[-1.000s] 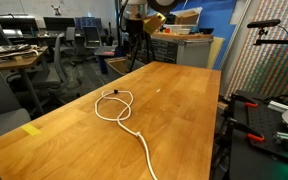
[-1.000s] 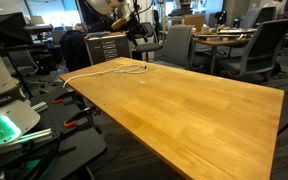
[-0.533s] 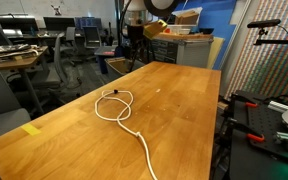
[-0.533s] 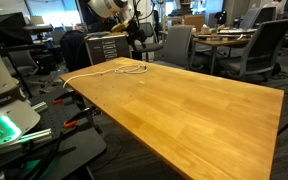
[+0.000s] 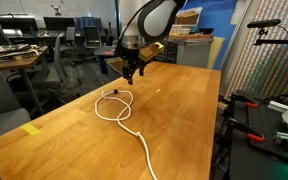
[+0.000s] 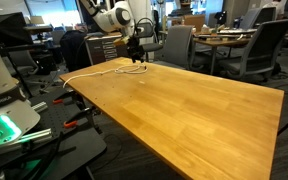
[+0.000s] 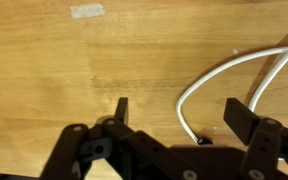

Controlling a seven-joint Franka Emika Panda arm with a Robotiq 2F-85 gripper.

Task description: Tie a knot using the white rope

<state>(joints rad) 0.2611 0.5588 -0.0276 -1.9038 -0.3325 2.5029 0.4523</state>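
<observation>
Over the far half of the wooden table (image 5: pixel 184 110), in an exterior view, the gripper (image 5: pixel 131 73) hangs pointing down, just beyond the loop of the white rope (image 5: pixel 115 101). The loop lies flat near the table's middle, and a long tail runs from it to the near edge. A strip of yellow tape (image 5: pixel 31 130) sits at the left edge. The jaws are wide open here and empty.

In an exterior view from another side, the gripper (image 6: pixel 136 58) sits low over the rope (image 6: pixel 112 68) at the far left of the table, and one strand trails left toward the edge. The fingertips do not touch the wood.

In the wrist view the fingers (image 7: pixel 121 110) stand wide apart and hold nothing. Two strands curve in from the right, and one bends down between the jaws, lying on the wood. A pale scrap of tape (image 7: pixel 86 11) lies at the far left.

The likely trouble is the pinch itself. The cord is thin and flat on the board, so closing too high would miss it, while pressing lower could jam the fingertips into the wood. With the strands so close together, the jaws may catch both or the wrong one. A careless pull could also drag the loop open, or let the hanging tail slide the cord off the near edge.
</observation>
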